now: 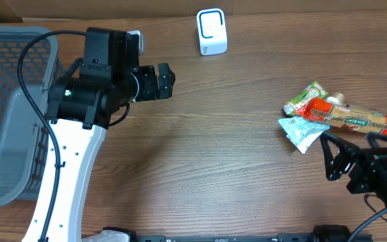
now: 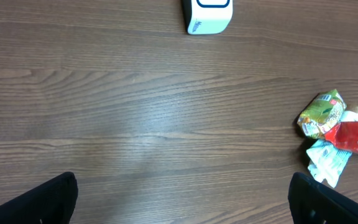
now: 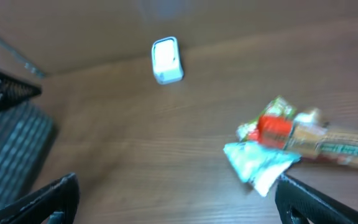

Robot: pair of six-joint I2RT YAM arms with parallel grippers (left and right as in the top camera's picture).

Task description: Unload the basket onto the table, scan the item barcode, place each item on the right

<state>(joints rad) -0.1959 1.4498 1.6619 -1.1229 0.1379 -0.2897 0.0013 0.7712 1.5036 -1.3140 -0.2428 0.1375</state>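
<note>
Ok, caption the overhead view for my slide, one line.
Open grippers over the table: left gripper between basket and white scanner, right gripper beside the snack packets.

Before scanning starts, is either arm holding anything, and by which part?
Nothing is held. The left gripper and right gripper both have open, empty jaws; the snack packets lie untouched on the table.
</note>
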